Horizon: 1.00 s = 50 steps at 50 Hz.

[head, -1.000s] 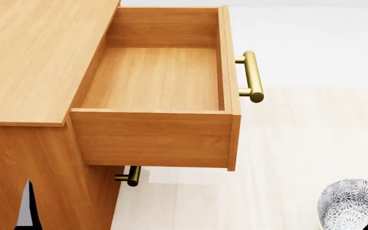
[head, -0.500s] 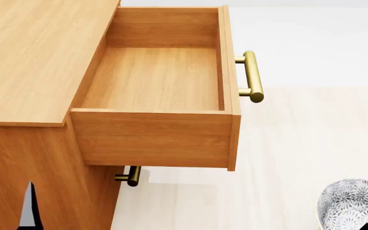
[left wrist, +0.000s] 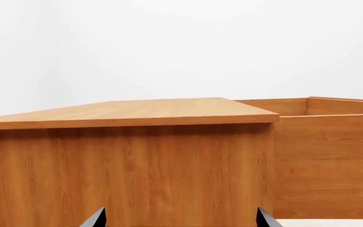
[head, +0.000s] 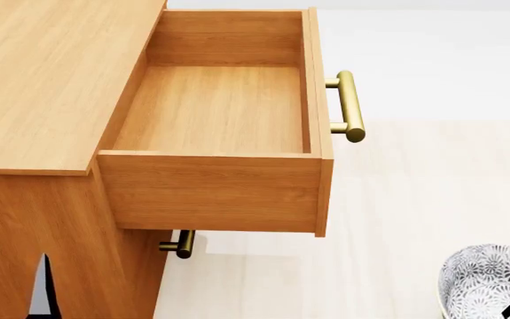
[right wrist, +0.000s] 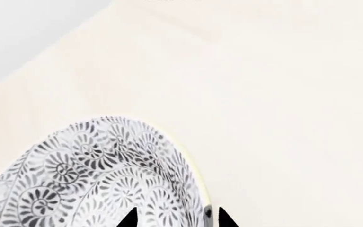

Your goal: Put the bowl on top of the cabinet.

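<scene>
1. While the right claw [right wrist: 175,222] pinches the bowl [head: 490,282] by its rim, one black tip inside and one outside the wall with only the rim between them, the bowl hangs low, well off to the right of the cabinet [head: 50,86] and over the pale floor [head: 397,219]. A grip that thin looks risky to me: any quick swing could let the bowl pivot or slip out.

2. The top drawer [head: 219,113] stands pulled right out, empty, its front and brass handle [head: 350,106] jutting toward the bowl's side. I reckon the straight way to the cabinet top crosses that drawer. Carried too low, the bowl could knock the drawer front or the handle, or end up set down inside the drawer, which is not the job.

3. The flat top is bare where I can see it, but the near part ends at an edge right beside the drawer. Let go too close to that edge and the bowl could tip off.

4. The left claw [left wrist: 180,220] sits low, clear of the cabinet's side panel, its two tips spread wide with nothing between them. If the torso or base shifts during the lift, that arm might scrape the wood.

5. Only about half of the bowl shows from the head camera, so a slow tilt could go unnoticed.
</scene>
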Motion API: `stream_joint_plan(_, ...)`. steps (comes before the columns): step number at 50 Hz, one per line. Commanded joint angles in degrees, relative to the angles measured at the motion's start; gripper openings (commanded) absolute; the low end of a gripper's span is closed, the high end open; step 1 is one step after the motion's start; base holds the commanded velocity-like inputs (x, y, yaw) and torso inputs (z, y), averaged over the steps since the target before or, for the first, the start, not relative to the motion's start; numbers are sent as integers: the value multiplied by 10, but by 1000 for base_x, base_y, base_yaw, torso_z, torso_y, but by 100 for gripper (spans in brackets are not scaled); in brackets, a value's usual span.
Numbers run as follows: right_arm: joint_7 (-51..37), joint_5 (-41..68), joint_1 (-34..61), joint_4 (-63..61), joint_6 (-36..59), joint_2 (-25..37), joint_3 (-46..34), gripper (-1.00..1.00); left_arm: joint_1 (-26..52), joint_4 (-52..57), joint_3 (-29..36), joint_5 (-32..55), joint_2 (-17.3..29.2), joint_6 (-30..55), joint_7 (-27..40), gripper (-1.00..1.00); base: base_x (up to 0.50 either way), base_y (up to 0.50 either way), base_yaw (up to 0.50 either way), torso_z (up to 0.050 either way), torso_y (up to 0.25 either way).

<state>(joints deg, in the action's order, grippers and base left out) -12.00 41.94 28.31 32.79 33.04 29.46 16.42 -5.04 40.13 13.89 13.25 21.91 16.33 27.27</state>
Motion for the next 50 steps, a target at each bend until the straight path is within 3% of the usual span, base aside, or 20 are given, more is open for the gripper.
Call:
stream_joint_plan(1,17,2,-4,8,-1,-30,-5,-100,-2,6,-18,9,-12,-3,-18,100,0,0,0,0,0)
stream_joint_plan(17,6,14,-3,-26,19,-25,-2,-100,-3,10,-19,13,-9,-4,-16,100,0,0,1,0,0)
stream_joint_plan(50,-107,96,68,-217,176,22,17,-100,-5,33,-26,28,-1,0,-7,100,0,0,0,0,0)
